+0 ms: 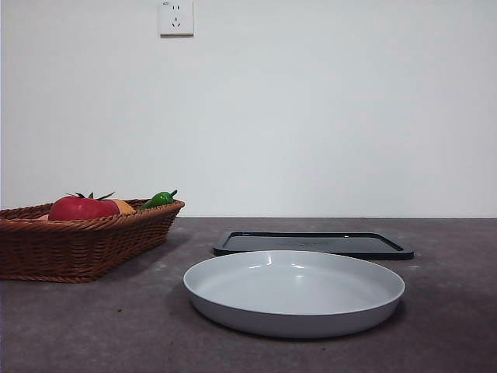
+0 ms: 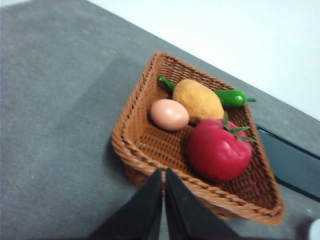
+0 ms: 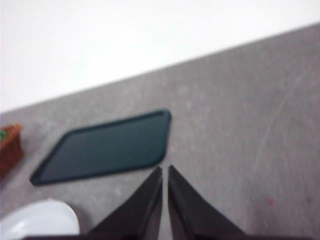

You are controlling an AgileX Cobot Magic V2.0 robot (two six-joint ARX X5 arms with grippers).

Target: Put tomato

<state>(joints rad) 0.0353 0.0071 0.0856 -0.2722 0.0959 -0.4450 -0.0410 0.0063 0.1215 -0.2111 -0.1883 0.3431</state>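
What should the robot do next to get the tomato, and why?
Probably open the left end effector and lower it toward the tomato. Its jaws are shut and empty, hovering by the basket edge, while the tomato lies inside, untouched.

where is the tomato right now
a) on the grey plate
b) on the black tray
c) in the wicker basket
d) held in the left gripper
c: the left wrist view shows the tomato lying inside the wicker basket beside an egg, a yellow-orange fruit and a green pepper, while the grey plate and black tray hold nothing and the left gripper is shut, short of the basket.
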